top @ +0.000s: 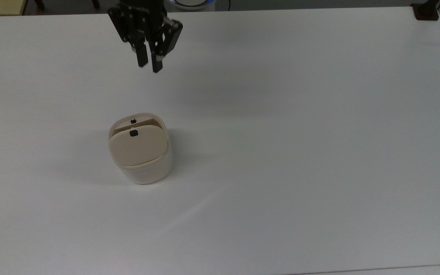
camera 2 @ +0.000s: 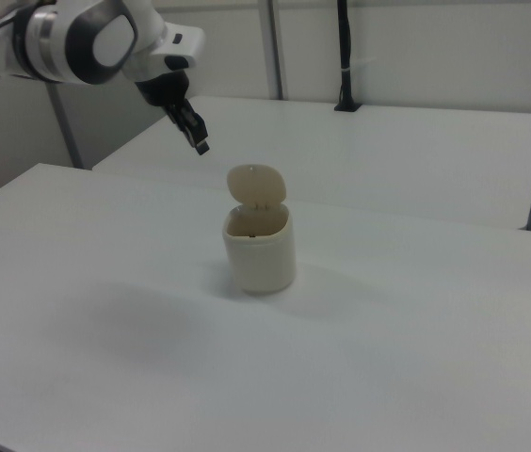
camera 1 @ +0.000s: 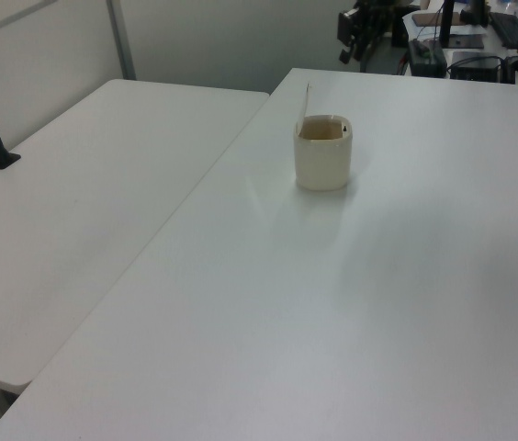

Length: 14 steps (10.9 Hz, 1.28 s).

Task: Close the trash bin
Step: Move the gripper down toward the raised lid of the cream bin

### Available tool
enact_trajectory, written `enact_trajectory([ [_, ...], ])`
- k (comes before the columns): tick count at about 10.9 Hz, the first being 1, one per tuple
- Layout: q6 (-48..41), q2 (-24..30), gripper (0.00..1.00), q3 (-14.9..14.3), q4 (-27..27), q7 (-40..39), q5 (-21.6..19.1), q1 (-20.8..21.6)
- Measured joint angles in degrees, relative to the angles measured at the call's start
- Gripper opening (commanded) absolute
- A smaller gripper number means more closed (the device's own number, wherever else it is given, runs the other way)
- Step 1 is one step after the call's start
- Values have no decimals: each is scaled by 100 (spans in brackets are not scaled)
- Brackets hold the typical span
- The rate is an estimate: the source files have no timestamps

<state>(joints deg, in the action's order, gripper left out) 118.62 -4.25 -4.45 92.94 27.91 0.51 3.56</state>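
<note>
White rounded arm [camera 2: 77,38] with grey joint rings and round end cap; black gripper [top: 148,67] with blocky body, two slim black fingers [top: 141,59], faint white lettering

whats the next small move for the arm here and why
Probably bring the end effector down the top view toward the trash bin, to just behind its raised lid. The lid stands upright and the bin's mouth is uncovered, while the end effector hangs in the air well apart from it, fingers nearly together, touching nothing. Contact with the lid has to come before any push.
</note>
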Motion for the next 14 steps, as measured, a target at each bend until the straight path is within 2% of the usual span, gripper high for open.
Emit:
enact_trajectory([
  [3,630,-593,0,-67,-478,1395,-10,-24],
  [6,1581,-1069,0,-267,-629,2544,-77,-28],
  [10,2056,-1534,0,-274,-665,2893,-114,-15],
  [14,2057,-1567,0,-274,-710,2890,-114,1],
])
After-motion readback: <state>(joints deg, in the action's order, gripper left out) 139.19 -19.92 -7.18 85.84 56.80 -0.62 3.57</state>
